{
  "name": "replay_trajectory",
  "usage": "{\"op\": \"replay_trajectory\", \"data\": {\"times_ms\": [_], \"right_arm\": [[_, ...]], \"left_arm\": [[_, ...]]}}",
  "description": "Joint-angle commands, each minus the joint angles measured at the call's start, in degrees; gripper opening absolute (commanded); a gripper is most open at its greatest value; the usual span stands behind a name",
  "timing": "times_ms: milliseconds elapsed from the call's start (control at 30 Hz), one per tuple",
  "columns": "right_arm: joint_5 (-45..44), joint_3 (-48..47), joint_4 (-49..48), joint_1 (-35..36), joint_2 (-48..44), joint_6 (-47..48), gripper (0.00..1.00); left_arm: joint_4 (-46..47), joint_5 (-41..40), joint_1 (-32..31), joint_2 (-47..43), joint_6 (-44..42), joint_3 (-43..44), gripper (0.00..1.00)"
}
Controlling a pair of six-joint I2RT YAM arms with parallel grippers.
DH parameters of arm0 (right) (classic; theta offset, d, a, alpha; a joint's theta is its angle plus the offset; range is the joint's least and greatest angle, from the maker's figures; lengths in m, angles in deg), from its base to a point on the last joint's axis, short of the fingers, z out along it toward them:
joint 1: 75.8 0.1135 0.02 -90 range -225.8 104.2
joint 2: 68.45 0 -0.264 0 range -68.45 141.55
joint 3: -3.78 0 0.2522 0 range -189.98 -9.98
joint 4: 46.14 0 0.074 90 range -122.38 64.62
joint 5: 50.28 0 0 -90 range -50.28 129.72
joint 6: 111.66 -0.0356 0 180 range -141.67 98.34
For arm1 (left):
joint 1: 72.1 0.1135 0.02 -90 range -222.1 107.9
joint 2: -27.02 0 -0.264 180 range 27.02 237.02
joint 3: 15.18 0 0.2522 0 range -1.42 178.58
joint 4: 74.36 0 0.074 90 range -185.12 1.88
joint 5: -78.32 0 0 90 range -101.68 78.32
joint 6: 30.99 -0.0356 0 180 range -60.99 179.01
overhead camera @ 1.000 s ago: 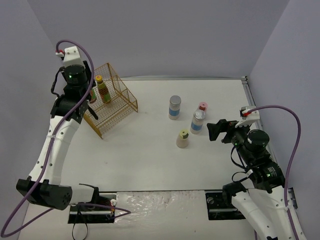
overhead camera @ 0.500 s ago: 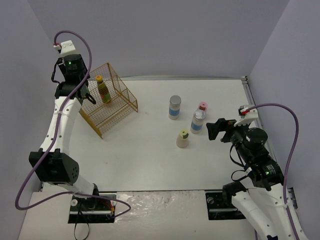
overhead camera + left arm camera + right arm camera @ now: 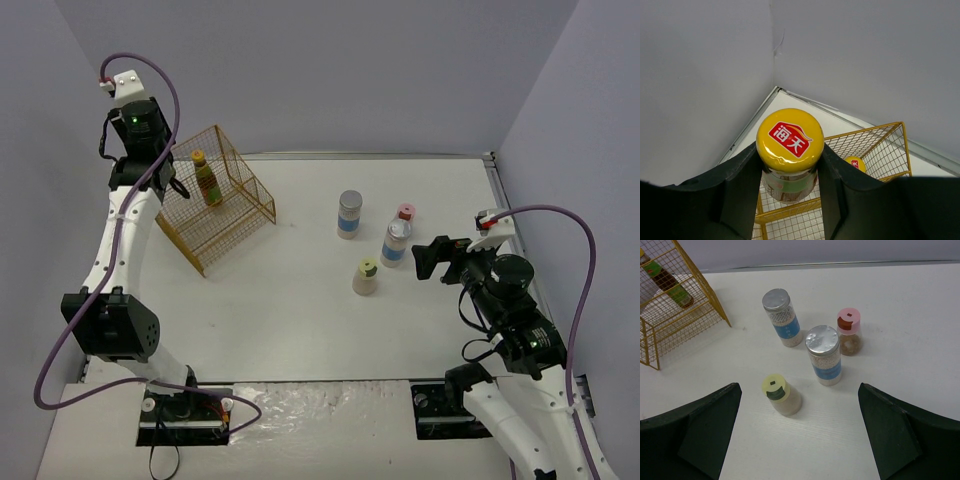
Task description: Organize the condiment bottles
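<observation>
The left tool (image 3: 790, 176) is pressed together on a dark bottle with a yellow cap (image 3: 790, 150). Its two fingers (image 3: 746, 175) pinch the bottle at the neck, just under the cap, and the bottle is held off the surface (image 3: 300, 330), high in the back left corner. Its long axis runs straight away from the wrist camera, so the cap faces the lens and the body points down to what is below.

Below it, a little to the right in the left wrist view, is the gold wire basket (image 3: 240, 215). The second yellow-capped bottle (image 3: 207, 182) already stands inside it. This is the relation that decides the coming move. I judge that the held bottle must go down and slightly sideways to pass the wire rim and land beside the other one without knocking it.

The right tool (image 3: 428, 260) is spread wide and holds nothing. It hovers high near the right edge, pointing to the middle of the surface. The other four bottles stand upright directly in front of it:
- the green-capped bottle (image 3: 781, 395) is nearest
- one silver-lidded bottle with a blue label (image 3: 824, 355) is behind it, just beside the pink-capped bottle (image 3: 849, 332)
- the other silver-lidded bottle (image 3: 781, 315) is farthest, toward the basket

All four are much nearer to the right arm than to the left. I think the task is about one third done.
</observation>
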Motion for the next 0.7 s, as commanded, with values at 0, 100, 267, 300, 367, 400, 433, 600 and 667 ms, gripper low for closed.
{"op": "replay_trajectory", "data": {"times_ms": [0,100,267,300,367,400,433,600,667], "right_arm": [[-1.18,-0.25,-3.83,0.78,0.83,0.16,1.00],[-1.09,-0.06,-3.82,0.88,0.64,0.17,1.00],[-1.26,0.20,-3.91,0.96,0.38,-0.07,1.00],[-1.27,0.25,-3.91,0.99,0.33,-0.10,1.00],[-1.27,0.37,-3.95,1.05,0.21,-0.13,1.00],[-1.27,0.38,-4.00,1.05,0.19,-0.19,1.00],[-1.27,0.43,-4.00,1.05,0.10,-0.24,1.00],[-1.27,0.56,-4.00,1.15,-0.32,-0.27,1.00],[-1.27,0.57,-4.00,1.19,-0.39,-0.27,1.00]], "left_arm": [[15.55,-0.25,0.61,-1.99,-0.07,-0.73,0.00],[17.97,-0.54,0.79,-1.80,-0.08,-3.60,0.00],[18.38,-0.22,1.05,-1.69,1.35,-7.41,0.00],[18.38,-0.20,1.05,-1.77,1.67,-8.10,0.00],[18.32,-0.13,1.05,-1.93,2.33,-9.41,0.01],[18.32,0.03,1.05,-1.98,2.77,-10.40,0.04],[18.37,0.29,1.05,-1.93,3.07,-11.36,0.09],[18.51,1.29,1.05,-1.42,3.86,-15.01,0.27],[18.81,1.37,1.05,-0.97,3.98,-15.91,0.31]]}}
